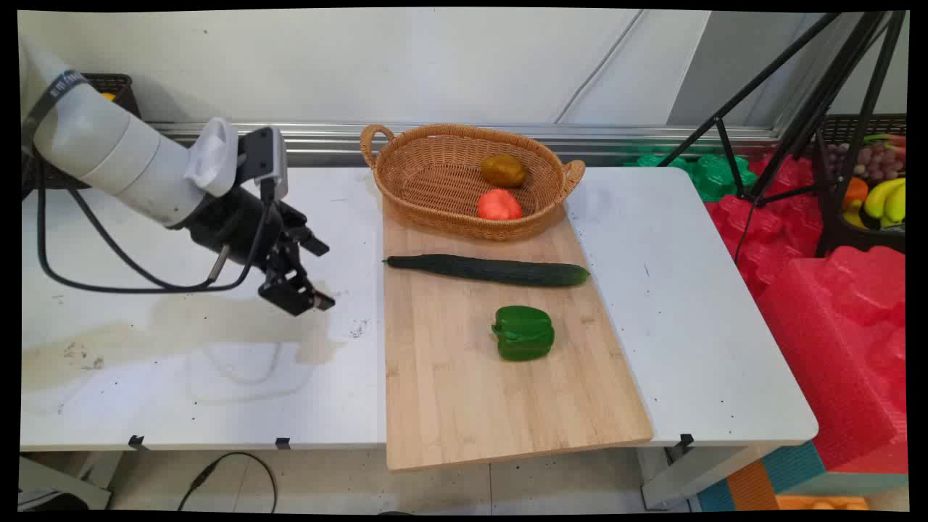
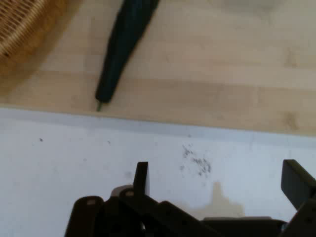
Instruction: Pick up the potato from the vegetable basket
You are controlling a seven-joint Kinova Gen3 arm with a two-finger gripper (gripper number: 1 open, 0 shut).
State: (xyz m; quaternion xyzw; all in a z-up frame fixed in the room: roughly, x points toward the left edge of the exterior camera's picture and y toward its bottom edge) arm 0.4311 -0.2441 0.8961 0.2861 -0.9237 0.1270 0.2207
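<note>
The tool [image 1: 312, 275] hangs over bare tabletop [image 1: 181, 377] with its two fingers spread wide and nothing between them. Nearest, toward three o'clock, lies the cucumber [image 1: 487, 269] across the wooden board [image 1: 464, 406], well apart from the tool. A green pepper [image 1: 523, 333] sits at the cucumber's five o'clock; the wicker basket [image 1: 428, 174] at twelve holds a tomato [image 1: 499, 205] and a brownish potato [image 1: 503, 170].

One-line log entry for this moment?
black two-finger gripper: open, empty, over white table | nearest: dark green cucumber on wooden board
</note>
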